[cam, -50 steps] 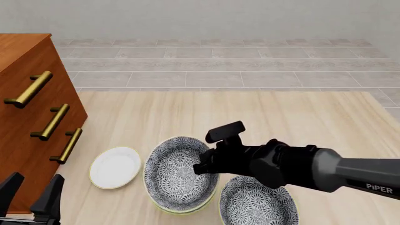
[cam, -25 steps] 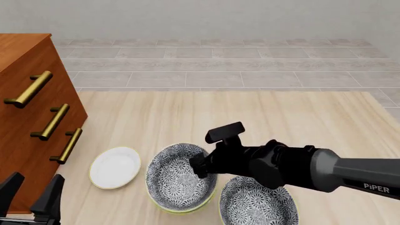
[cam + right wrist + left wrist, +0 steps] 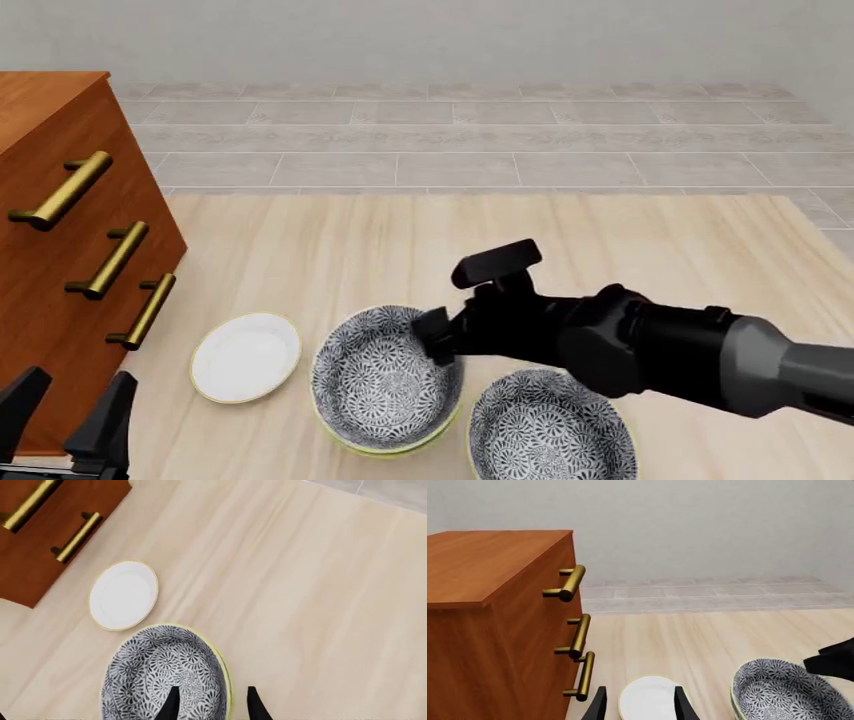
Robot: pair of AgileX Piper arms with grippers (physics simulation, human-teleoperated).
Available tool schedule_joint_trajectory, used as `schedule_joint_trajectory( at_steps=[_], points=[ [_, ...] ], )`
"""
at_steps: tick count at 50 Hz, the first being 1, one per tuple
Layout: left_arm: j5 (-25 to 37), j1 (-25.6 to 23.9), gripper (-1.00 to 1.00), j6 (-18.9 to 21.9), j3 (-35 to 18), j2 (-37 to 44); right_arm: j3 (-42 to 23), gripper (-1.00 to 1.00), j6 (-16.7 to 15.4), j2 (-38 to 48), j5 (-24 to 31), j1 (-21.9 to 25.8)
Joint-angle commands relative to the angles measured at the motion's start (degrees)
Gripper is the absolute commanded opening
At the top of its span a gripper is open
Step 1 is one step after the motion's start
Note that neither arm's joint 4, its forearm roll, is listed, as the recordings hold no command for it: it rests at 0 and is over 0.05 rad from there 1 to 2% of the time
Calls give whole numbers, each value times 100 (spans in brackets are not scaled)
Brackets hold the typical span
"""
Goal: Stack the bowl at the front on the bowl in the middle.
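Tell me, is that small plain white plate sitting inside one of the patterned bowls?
No, the small plain white plate lies on the wooden table, beside the stacked floral bowls.

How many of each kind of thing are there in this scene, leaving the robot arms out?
Floral bowls: 3 (lone bowl; top bowl nested in lower bowl, only its rim showing)
White plate: 1
Wooden drawer cabinet: 1
Total: 5

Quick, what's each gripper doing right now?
Left gripper: open, holding nothing.
Right gripper: open, fingers astride the stacked bowl's rim.
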Motion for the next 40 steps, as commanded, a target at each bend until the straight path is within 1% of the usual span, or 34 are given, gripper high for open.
schedule_joint_trajectory(
  at_steps=[1,3,8,19,27,36,40],
  points=[
    [-4,-6,100,5,0,-2,23,100,-217,-596,236,-95],
    [-6,-6,100,7,0,-3,34,100,-225,-650,256,-95],
    [-14,-6,100,7,-2,-4,82,100,-366,-904,299,-106],
    [-15,-25,100,25,-1,-5,220,100,-461,-1675,554,-206],
    [-25,-16,100,19,-4,-6,356,100,-541,-2115,641,-300],
    [-29,-34,100,28,-6,-6,668,100,-708,-2471,488,-517],
    [-35,-33,100,39,-6,-7,806,100,-780,-2672,458,-539]
  ],
)
